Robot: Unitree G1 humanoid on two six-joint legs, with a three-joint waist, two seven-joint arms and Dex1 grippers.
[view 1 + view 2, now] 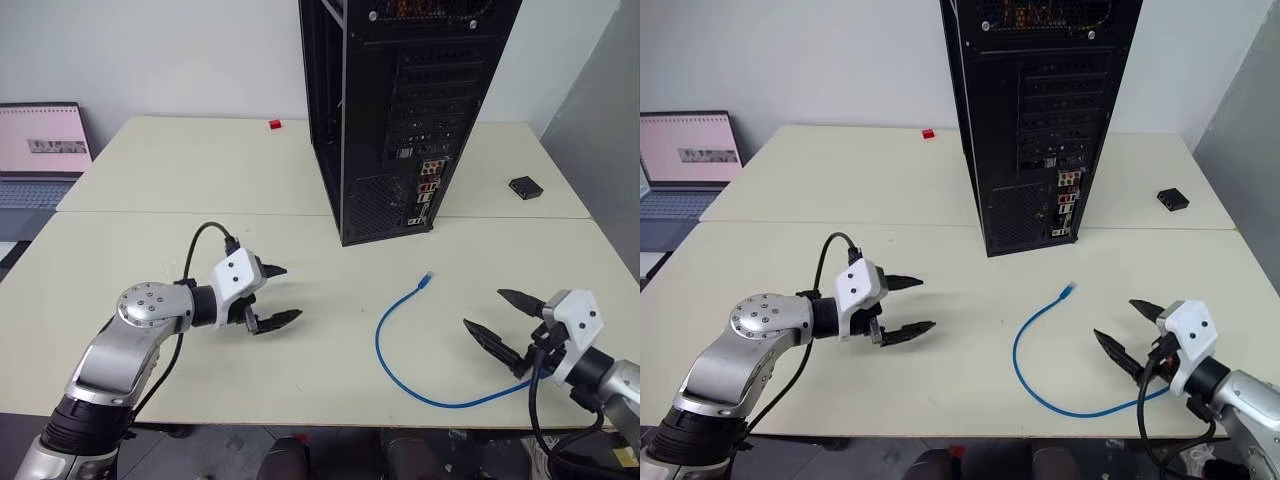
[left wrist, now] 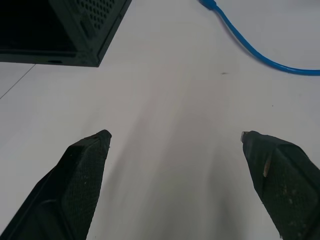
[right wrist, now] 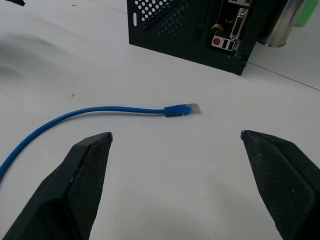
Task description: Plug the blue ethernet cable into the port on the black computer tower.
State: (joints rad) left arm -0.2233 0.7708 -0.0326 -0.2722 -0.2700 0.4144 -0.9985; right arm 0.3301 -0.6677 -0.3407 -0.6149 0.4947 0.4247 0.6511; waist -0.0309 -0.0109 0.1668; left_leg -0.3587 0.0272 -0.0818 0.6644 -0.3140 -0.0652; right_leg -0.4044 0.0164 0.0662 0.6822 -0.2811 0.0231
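- Blue ethernet cable lies loose on the pale table, curving between my two pincers, with its clear plug just ahead of my right pincer.
- My right pincer is spread wide and holds nothing.
- My left pincer is likewise wide open and empty, well apart from the cable.
- Beyond both pincers I see the black computer tower; its rear connectors face me.
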